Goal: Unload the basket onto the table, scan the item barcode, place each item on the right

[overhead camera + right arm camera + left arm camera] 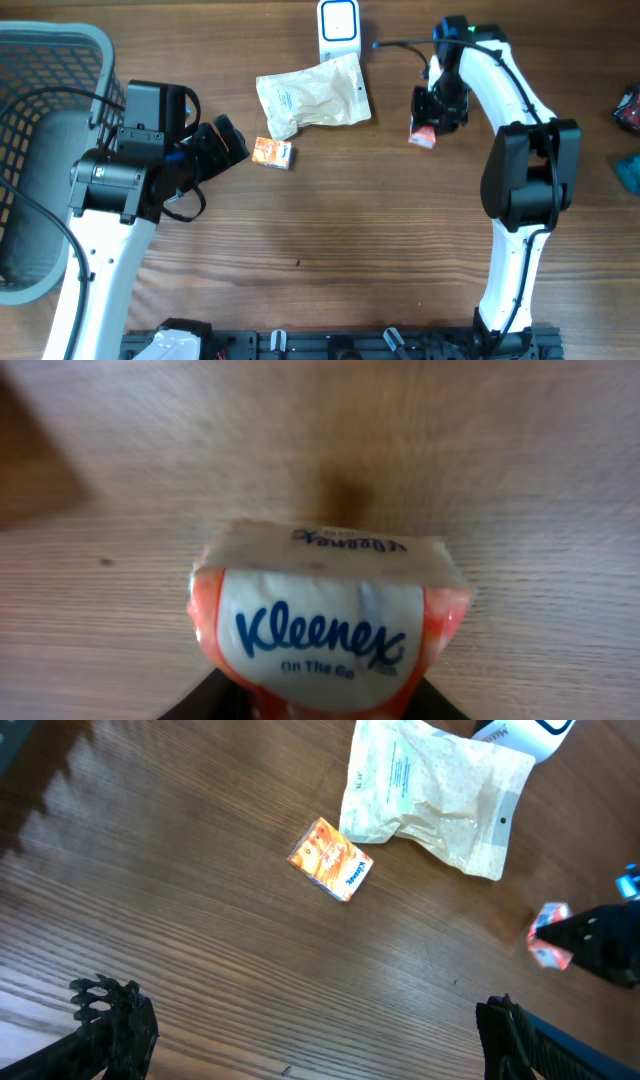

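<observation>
my right gripper (318,705) grasps the kleenex pack (325,630) between its jaws; my left gripper (310,1035) gapes wide, orange box (331,858) lying well ahead of it.

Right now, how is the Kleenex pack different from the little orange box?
The Kleenex pack is white with red edges; the orange box is mostly orange. The pack sits at the right hand; the box lies alone on the table. The pack looks soft, the box stiff. Both are small.
</observation>
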`<move>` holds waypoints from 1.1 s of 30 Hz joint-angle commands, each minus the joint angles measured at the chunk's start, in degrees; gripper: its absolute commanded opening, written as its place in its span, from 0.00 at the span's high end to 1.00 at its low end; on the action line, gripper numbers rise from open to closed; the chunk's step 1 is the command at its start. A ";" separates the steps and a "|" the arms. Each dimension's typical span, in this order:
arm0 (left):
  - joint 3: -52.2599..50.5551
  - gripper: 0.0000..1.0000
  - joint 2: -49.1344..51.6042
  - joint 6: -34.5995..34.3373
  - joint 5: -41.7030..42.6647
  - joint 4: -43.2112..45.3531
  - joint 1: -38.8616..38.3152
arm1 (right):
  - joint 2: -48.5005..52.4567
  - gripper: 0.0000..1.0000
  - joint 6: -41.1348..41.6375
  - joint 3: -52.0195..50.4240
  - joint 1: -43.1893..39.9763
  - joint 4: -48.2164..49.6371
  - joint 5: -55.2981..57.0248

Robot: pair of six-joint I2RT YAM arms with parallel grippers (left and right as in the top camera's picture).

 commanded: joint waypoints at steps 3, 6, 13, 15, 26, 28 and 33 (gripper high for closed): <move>0.46 0.00 -0.26 0.90 -0.13 0.13 0.26 | -0.76 0.20 -3.06 0.48 0.02 -1.51 0.28; 0.46 0.00 -0.26 0.90 -0.13 0.13 0.26 | -0.96 0.09 -5.01 4.39 -1.95 -5.22 -0.20; 0.46 0.00 -0.26 0.90 -0.13 0.11 0.26 | -0.72 0.46 -10.88 -0.31 -5.33 -4.28 -8.94; 0.46 0.00 -0.26 0.90 -0.13 0.13 0.26 | -0.72 0.47 -11.47 -2.80 -5.40 -1.97 -11.80; 0.46 0.00 -0.26 0.90 -0.13 0.11 0.26 | -0.98 0.95 -10.47 -7.43 -5.51 5.51 -25.62; 0.46 0.00 -0.26 0.90 -0.13 0.11 0.26 | -0.98 0.96 -14.58 -5.77 -5.51 5.90 -39.32; 0.46 0.00 -0.26 0.90 -0.13 0.13 0.26 | -0.96 0.96 -23.91 -5.09 -5.51 5.99 -63.60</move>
